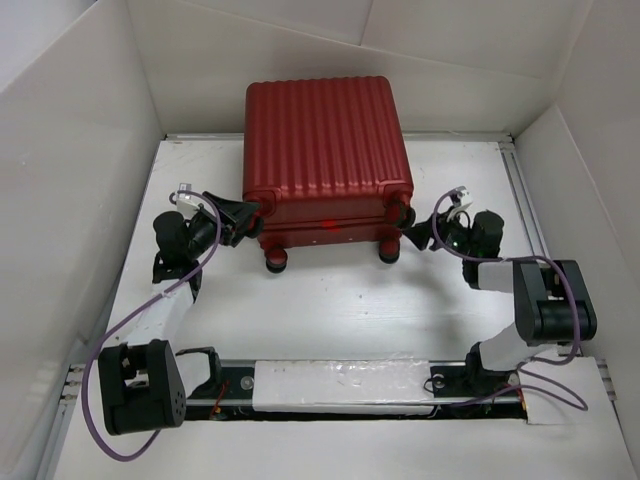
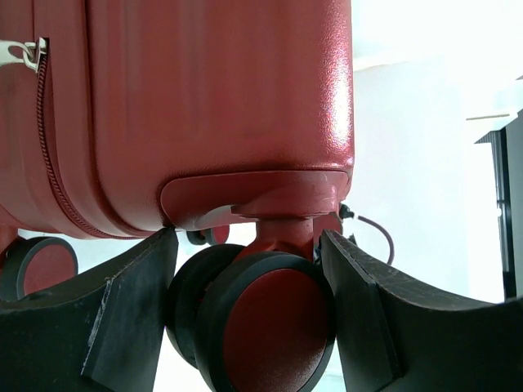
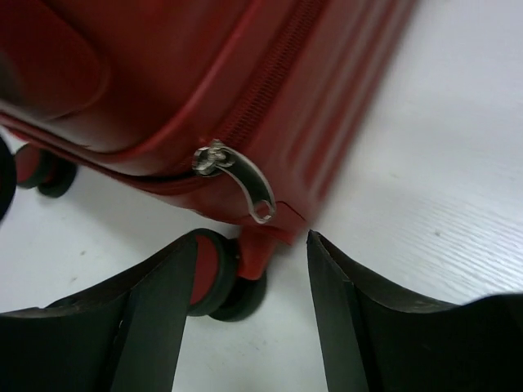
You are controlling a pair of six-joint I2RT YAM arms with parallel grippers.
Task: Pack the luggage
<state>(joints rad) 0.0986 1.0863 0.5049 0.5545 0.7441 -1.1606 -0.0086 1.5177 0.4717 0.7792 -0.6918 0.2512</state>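
Surface: white table (image 1: 330, 320), boxed in by white panel walls (image 1: 80, 80).

Dark-red ribbed hard-shell suitcase (image 1: 325, 140): lies flat and zipped shut at upper centre of the top view. Its wheeled end faces the arm bases.

Left gripper (image 1: 250, 213): at the suitcase's lower-left corner in the top view. In the left wrist view its black fingers (image 2: 131, 310) stand apart, one on each side of a dark-rimmed red caster wheel (image 2: 270, 327) that fills the gap. Cannot tell whether the fingers press on it.

Right gripper (image 1: 412, 234): at the lower-right corner in the top view. In the right wrist view its fingers (image 3: 155, 302) are spread with a second caster showing between them. A silver zipper pull (image 3: 249, 188) hangs from the shell just above the gap. That caster (image 3: 225, 282) sits partly behind the finger on the left of the frame.
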